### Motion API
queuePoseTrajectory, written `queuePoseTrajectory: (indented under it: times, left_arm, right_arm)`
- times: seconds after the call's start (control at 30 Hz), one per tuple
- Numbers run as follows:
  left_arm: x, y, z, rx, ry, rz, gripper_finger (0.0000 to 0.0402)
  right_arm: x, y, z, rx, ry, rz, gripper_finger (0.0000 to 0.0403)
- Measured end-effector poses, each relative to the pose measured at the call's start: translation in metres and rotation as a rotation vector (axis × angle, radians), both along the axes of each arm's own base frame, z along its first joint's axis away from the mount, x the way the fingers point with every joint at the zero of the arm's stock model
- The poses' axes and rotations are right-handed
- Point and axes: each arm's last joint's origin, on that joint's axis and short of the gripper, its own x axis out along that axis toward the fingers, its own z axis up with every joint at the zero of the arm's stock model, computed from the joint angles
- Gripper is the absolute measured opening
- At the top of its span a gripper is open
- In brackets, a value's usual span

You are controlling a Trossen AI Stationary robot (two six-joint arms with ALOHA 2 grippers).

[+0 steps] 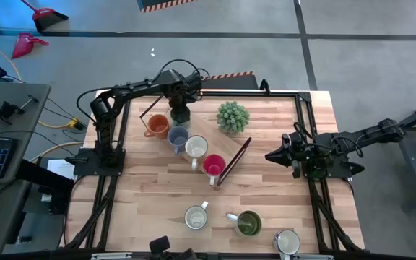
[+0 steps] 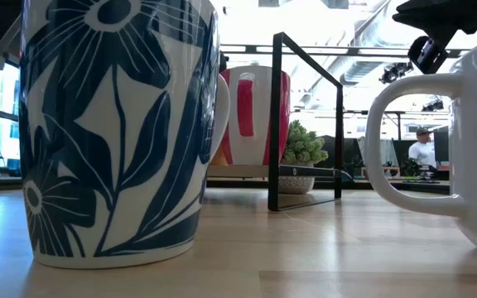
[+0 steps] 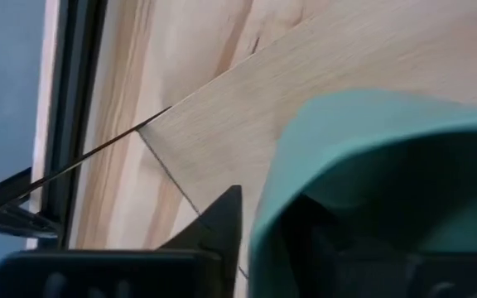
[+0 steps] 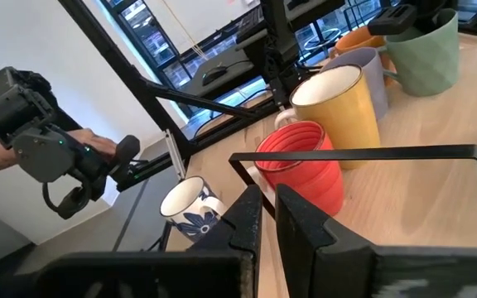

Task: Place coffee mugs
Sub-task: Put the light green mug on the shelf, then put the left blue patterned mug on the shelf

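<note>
The bright green mug [image 4: 425,54] is at the far end of a slanted row on a wooden board, under my left gripper [image 1: 180,108], which is opening to let go of it. Behind it in the row stand the orange mug [image 1: 156,127], the blue-grey mug [image 1: 178,137], a cream mug [image 1: 196,148] and the red-pink mug [image 1: 214,166]. Near the table's near edge stand a white flower-patterned mug [image 1: 196,217], the dark olive mug [image 1: 248,224] and a white mug [image 1: 287,242]. My right gripper [image 1: 273,155] is shut and waits at the table's right, touching nothing. My left gripper is letting go of the bright green mug's rim [image 3: 263,223], coming from above and pointing down. One finger [image 3: 222,223] is outside the wall; the other seems to be inside the mouth. The mug is upright; whether its base rests on the board I cannot tell.
The board [image 1: 215,137] has a thin black frame at each end [image 1: 235,160]. A spiky green potted plant [image 1: 232,116] stands just beyond it toward the far edge. Bare wood lies in the middle of the table. A person's hand holding a controller shows beyond the table [image 4: 48,145].
</note>
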Motion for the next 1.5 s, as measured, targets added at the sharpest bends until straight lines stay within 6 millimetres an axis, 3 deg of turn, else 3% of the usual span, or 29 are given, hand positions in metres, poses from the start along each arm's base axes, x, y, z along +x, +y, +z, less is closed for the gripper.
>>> queuePoseTrajectory:
  times: [0.2, 0.4, 0.83, 1.17, 1.5]
  left_arm:
    - [-0.001, -0.003, 0.000, -0.020, 0.014, 0.001, 0.0146]
    - [-0.002, -0.005, 0.004, -0.010, 0.008, 0.011, 0.0177]
    - [-0.023, -0.022, 0.062, 0.053, -0.184, 0.011, 0.0182]
    - [-0.058, -0.059, 0.128, 0.055, -0.457, -0.016, 0.0180]
    - [-0.072, -0.117, 0.157, -0.038, -0.596, -0.055, 0.0180]
  right_arm:
    - [0.000, 0.000, 0.000, -0.008, -0.001, 0.001, 0.0016]
    - [0.000, 0.000, 0.000, -0.008, -0.001, 0.001, 0.0016]
    - [0.000, 0.000, 0.000, -0.009, -0.001, 0.001, 0.0016]
    - [0.000, 0.000, 0.000, -0.096, -0.010, 0.012, 0.0016]
    - [0.001, 0.000, 0.012, -0.243, -0.151, 0.011, 0.0016]
